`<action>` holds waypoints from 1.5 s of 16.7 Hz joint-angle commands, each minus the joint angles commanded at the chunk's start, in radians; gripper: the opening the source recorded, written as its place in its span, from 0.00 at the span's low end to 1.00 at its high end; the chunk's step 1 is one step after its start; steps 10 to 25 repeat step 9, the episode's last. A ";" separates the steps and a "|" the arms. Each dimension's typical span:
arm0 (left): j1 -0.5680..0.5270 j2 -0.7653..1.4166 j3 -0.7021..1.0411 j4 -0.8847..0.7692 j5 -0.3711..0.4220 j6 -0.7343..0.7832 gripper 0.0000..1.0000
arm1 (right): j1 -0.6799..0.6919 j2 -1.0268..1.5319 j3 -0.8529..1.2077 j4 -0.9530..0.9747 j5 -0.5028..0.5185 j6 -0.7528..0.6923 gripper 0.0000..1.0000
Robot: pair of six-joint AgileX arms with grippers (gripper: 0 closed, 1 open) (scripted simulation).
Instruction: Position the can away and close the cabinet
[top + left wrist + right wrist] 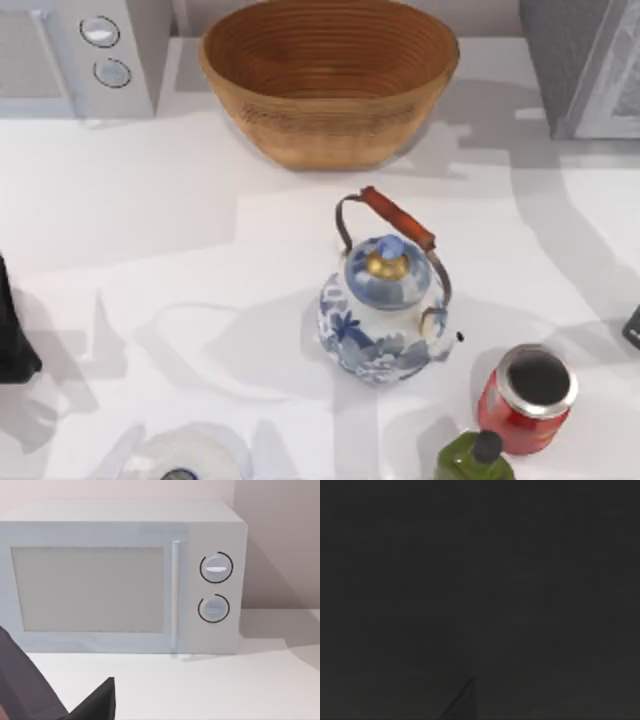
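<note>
Left tool (60,705) parked at counter's (150,250) left edge, facing microwave (120,575); grip state untellable. Right wrist view dark. Can (526,398) upright near right front, beside kettle (385,310), touching green bottle (475,458). Judged light, rigid, slick; pinch mid-body.

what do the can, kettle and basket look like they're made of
Can: likely metal, glossy red wall with a shiny silver rim.
Kettle: probably glazed ceramic or enamel, white with blue flowers.
Basket: looks woven from tan fibre, coiled ridges.
</note>
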 joint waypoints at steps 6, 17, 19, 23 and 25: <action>0.000 0.000 0.000 0.000 0.000 0.000 1.00 | -0.054 0.100 0.073 0.032 -0.052 0.001 1.00; 0.000 0.000 0.000 0.000 0.000 0.000 1.00 | -0.076 0.135 0.098 0.044 -0.075 0.002 1.00; 0.000 0.000 0.000 0.000 0.000 0.000 1.00 | -0.076 0.135 0.098 0.044 -0.075 0.002 1.00; 0.000 0.000 0.000 0.000 0.000 0.000 1.00 | -0.076 0.135 0.098 0.044 -0.075 0.002 1.00; 0.000 0.000 0.000 0.000 0.000 0.000 1.00 | -0.076 0.135 0.098 0.044 -0.075 0.002 1.00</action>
